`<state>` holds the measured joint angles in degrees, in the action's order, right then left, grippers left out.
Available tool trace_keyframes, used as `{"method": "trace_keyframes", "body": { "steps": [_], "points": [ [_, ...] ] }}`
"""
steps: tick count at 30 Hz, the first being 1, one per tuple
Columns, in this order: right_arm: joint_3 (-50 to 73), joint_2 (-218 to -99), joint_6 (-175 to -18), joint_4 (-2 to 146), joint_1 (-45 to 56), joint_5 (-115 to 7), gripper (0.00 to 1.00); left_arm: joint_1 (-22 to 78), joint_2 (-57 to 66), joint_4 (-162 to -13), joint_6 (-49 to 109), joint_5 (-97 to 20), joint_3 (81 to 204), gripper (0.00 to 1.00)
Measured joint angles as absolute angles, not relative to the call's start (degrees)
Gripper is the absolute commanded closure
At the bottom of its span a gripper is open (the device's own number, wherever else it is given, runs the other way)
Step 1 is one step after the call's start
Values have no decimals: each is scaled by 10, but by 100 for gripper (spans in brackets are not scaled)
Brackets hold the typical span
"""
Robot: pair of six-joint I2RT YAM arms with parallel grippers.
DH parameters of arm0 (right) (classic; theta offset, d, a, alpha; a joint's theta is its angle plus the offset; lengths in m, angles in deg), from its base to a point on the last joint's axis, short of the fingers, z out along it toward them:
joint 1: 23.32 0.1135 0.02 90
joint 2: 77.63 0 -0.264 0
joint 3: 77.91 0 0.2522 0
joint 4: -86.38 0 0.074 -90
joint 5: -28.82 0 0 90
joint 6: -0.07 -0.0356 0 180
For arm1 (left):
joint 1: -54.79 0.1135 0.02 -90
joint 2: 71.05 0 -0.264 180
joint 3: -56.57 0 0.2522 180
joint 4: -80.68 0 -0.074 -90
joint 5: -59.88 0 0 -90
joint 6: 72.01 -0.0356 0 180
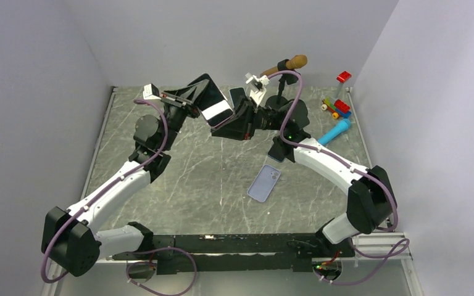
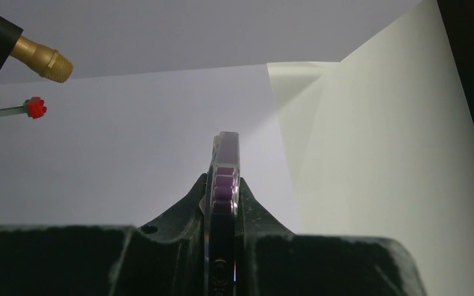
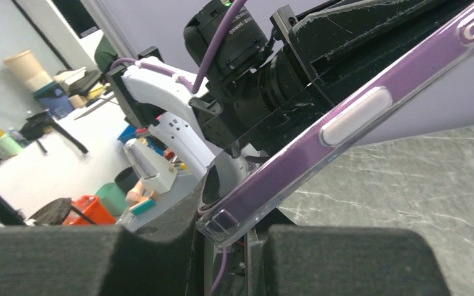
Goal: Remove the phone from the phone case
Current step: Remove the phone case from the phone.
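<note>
The phone (image 1: 213, 102) sits in its clear phone case (image 3: 222, 221) and is held in the air above the far middle of the bench (image 1: 210, 185), with both hands on it. The left hand (image 1: 189, 103) is pressed together on one end; its wrist view shows the purple edge (image 2: 225, 179) standing upright between the black fingers (image 2: 191, 206). The right hand (image 1: 239, 120) pinches the opposite corner of the case between its pads (image 3: 185, 213), and the phone rises at a slant from there.

Small white lettering rings the black motor of the left arm just behind the phone in the right wrist view, but it is too blurred to read.

The bench is grey stone-patterned with pale veins, and plain pale lilac walls (image 1: 234, 37) enclose it on three sides. Nearer the arm bases than the held phone, an empty lilac phone (image 1: 264, 183) case lies flat on the bench, with a dark flat item (image 1: 276, 151) between the two. Beyond the held phone and to its right stands a gold-headed microphone (image 1: 293, 63). Farther right are a red block (image 1: 344, 76) and a blue cylinder (image 1: 335, 131). Past the phone in the right wrist view lies a cluttered room with a paper cup (image 3: 21, 65) and coloured containers.
</note>
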<state>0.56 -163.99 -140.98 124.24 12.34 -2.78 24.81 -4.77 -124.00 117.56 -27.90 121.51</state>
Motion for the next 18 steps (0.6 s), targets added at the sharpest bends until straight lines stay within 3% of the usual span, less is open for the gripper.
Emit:
{"method": "trace_keyframes", "body": {
  "steps": [12, 14, 18],
  "points": [
    [41, -1728, -1564, 1401, 111, 78, 97, 220, -47, -1304, 1210, -306, 1219, 100],
    [39, -1718, -1548, 1372, 110, 84, 57, 217, -49, -1304, 1207, -299, 1212, 100],
    [22, -1665, -1462, 1207, 114, 51, 9, 214, -61, -1289, 1193, -295, 1190, 100]
  ]
}}
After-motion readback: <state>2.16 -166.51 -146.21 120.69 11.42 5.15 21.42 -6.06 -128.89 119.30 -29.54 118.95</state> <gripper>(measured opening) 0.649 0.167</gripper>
